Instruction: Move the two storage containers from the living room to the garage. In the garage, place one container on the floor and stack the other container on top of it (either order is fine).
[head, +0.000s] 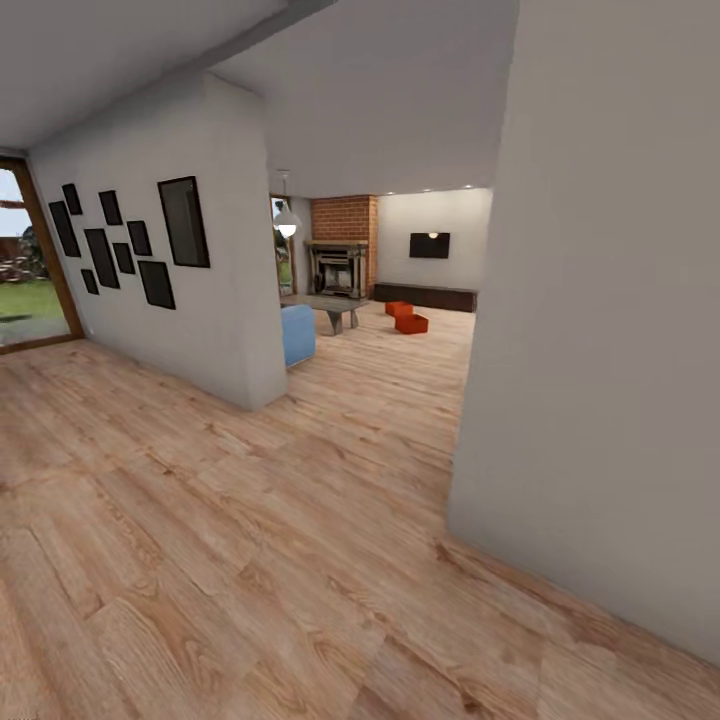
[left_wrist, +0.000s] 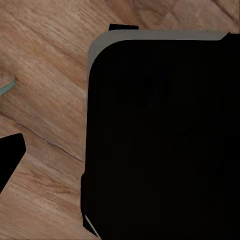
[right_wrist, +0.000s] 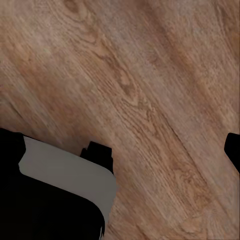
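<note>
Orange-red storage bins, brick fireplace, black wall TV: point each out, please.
Two orange-red storage bins (head: 407, 317), head view: near bin's side wall.
Red-brick fireplace (head: 343, 215), head view: brick chimney face.
Black wall TV (head: 429, 245), head view: screen centre.

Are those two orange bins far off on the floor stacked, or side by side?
Side by side, not stacked. The two storage containers both sit on the wood floor near the long dark cabinet, one slightly behind the other.

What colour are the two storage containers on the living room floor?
Orange-red; the two storage containers show best in the head view, far off near the fireplace.
</note>
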